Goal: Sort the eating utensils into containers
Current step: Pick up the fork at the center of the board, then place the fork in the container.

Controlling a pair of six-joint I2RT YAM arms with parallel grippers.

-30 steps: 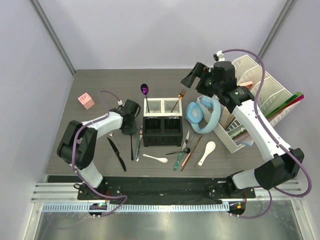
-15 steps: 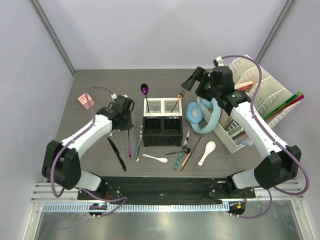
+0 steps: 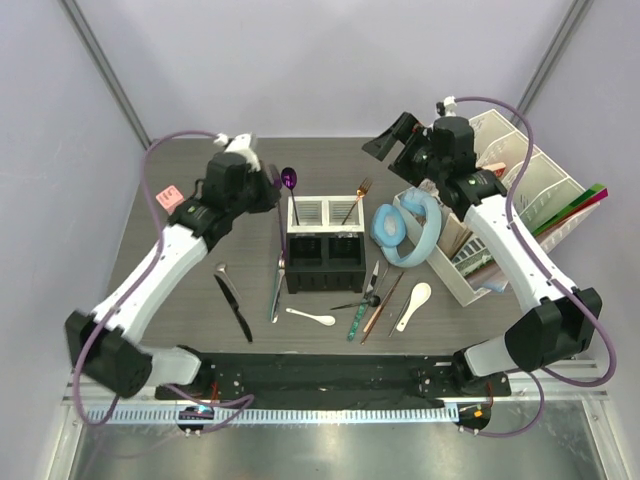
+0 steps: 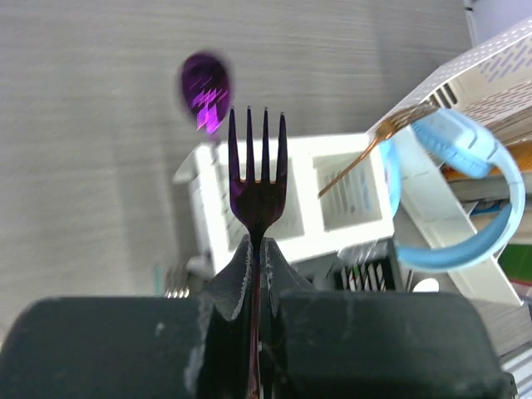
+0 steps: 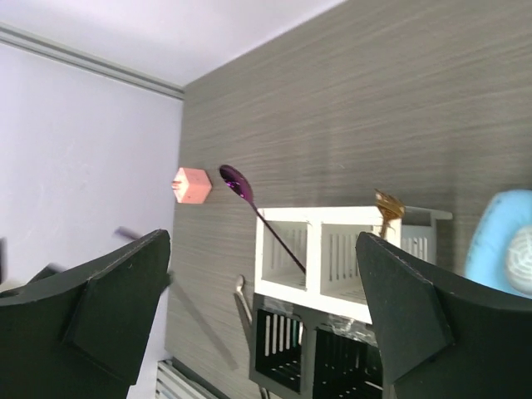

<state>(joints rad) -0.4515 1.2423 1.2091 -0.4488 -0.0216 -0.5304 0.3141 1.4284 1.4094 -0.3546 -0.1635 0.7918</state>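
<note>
Purple fork, glossy metal, four slim tines, between serrated black fingers

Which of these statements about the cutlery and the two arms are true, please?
1. The left fingers hold a purple fork. True.
2. The right fingers grip the copper fork. False: they are open and empty; the fork stands in the caddy.
3. The purple spoon stands in the caddy. True.
4. The black knife is in the caddy. False: it lies on the table, left of the caddy.
</note>
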